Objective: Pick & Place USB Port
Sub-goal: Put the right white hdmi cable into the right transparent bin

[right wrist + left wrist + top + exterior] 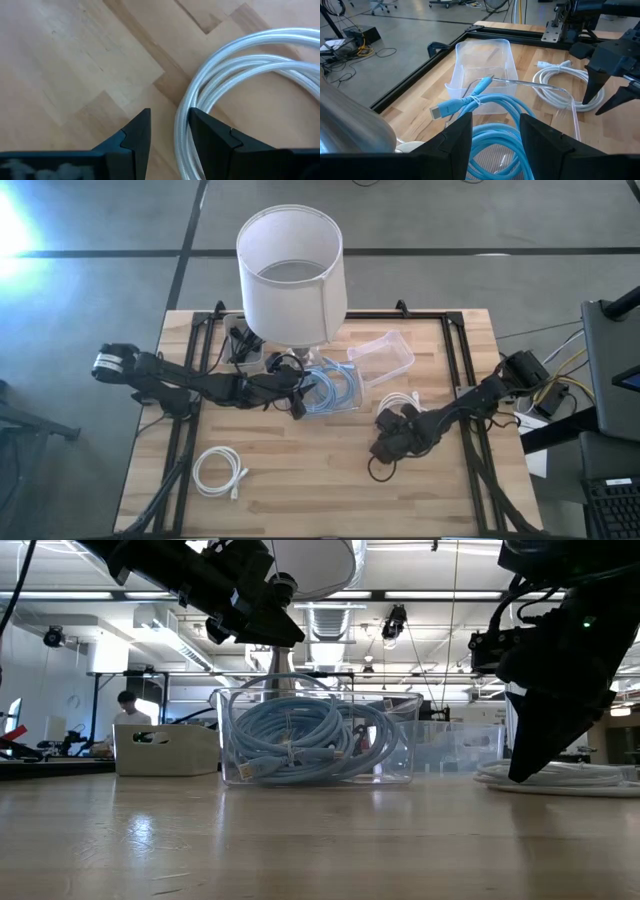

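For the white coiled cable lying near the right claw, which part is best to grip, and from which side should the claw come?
Grip the outer strands of the white coiled cable where they bundle at the loop's edge, coming from above. The coil lies flat on the table, so only a top approach lets the fingers straddle it. The open right claw already hangs over that edge, one finger on each side.

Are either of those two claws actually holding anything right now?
No. The left claw hangs open over the blue cable in the clear bin. The right claw is open at the white cable, not gripping it.
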Controlling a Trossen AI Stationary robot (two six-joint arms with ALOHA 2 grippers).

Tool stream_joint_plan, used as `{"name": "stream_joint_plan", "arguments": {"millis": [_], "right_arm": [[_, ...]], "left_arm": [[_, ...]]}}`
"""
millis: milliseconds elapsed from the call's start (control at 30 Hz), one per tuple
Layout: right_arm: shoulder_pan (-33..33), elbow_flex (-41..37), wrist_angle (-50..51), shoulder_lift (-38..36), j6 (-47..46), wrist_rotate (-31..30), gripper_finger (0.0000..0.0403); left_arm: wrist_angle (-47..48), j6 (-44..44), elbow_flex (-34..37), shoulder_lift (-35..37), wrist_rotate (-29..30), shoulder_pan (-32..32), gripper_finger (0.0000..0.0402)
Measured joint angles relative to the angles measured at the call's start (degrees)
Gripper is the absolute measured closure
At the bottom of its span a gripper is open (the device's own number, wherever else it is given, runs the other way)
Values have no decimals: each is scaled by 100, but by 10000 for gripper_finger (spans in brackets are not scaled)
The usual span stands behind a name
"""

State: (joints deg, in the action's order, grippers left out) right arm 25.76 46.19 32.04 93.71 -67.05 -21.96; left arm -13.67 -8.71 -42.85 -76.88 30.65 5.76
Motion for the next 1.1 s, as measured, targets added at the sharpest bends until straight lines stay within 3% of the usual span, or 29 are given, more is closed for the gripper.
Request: {"name": "stream_joint_plan", "arguments": {"millis": [367, 667, 1100], "right_arm": [[-37, 336, 170, 10, 584, -39, 266], [-51, 297, 675, 15, -197, -13, 266], [-138, 271, 460, 15, -336, 248, 266]], "left_arm": [[2, -2, 0, 0, 0, 0, 234], [2, -7, 0, 0, -2, 0, 234], [3, -26, 0, -1, -15, 0, 234]]}}
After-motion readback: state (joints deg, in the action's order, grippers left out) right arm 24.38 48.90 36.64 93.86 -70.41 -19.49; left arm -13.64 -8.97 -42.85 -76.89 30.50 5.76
